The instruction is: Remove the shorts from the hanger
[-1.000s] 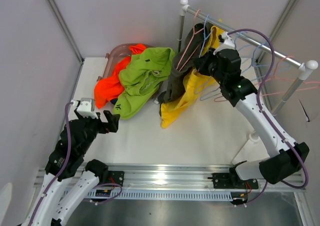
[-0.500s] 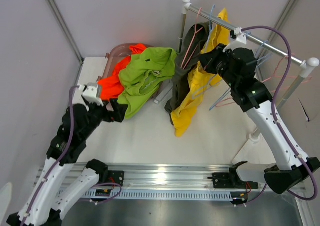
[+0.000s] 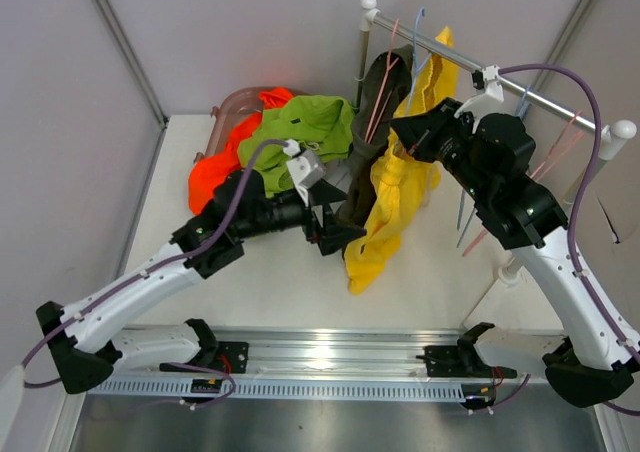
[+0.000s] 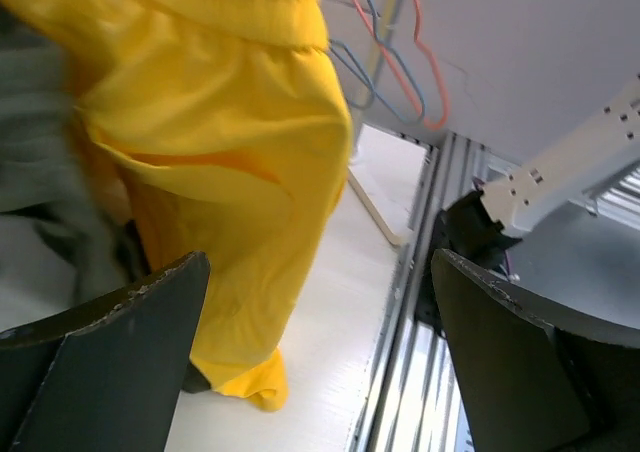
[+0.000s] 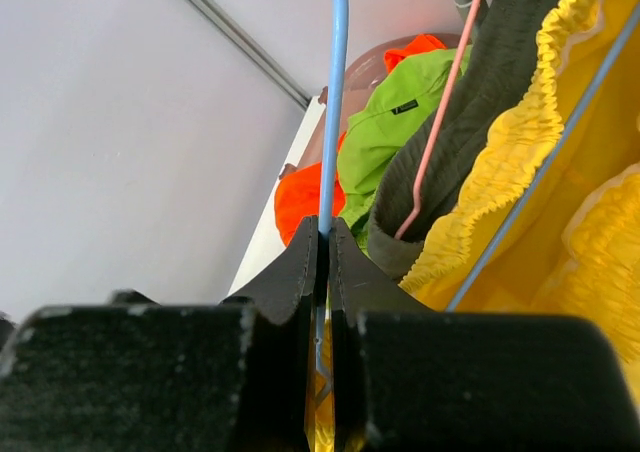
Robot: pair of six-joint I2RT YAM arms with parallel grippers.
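Note:
Yellow shorts (image 3: 392,197) hang on a blue hanger (image 5: 333,92), their hem just above the table. My right gripper (image 3: 402,132) is shut on that hanger's wire (image 5: 325,247) below the rack rod (image 3: 440,50). Dark olive-grey shorts (image 3: 372,112) hang beside them on a pink hanger (image 5: 447,112). My left gripper (image 3: 338,234) is open, level with the lower part of the yellow shorts (image 4: 230,152). Its fingers (image 4: 110,362) hold nothing, and the cloth lies ahead and to the left of the gap.
Lime green shorts (image 3: 300,137) and orange shorts (image 3: 215,177) lie heaped at the back left over a pink tub (image 3: 235,104). Empty hangers (image 3: 470,212) dangle from the rod on the right. The rack's foot (image 3: 510,270) stands at the right edge.
My left arm swung from the near left across the table to the yellow shorts. My right gripper raised the blue hanger, lifting the yellow shorts off the table.

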